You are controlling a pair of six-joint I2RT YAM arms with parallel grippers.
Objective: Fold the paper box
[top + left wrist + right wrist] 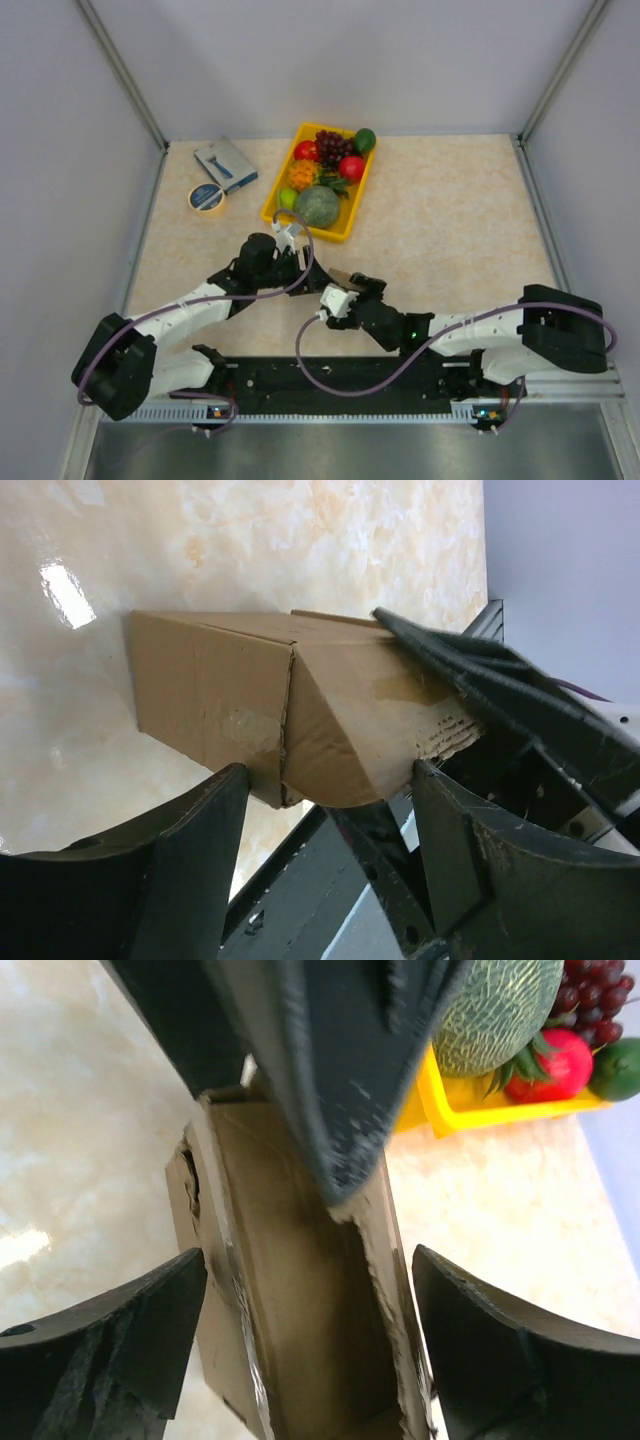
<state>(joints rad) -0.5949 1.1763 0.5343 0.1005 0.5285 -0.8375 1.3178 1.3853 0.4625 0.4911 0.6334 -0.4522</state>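
Paper box above the bench between the arms, walls creased up into a trough, top open with closing flaps left to do — left fingers and right fingers spread astride it, grip unclear.

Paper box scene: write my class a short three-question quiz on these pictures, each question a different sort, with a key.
1. True or false: the paper box lies as a flat, unfolded sheet.
2. What fills the yellow tray? A fruit, B tools, C cups.
3. Fill in: in the top view, the tape roll lies to the tray's ___.
Key: 1 false; 2 A; 3 left.
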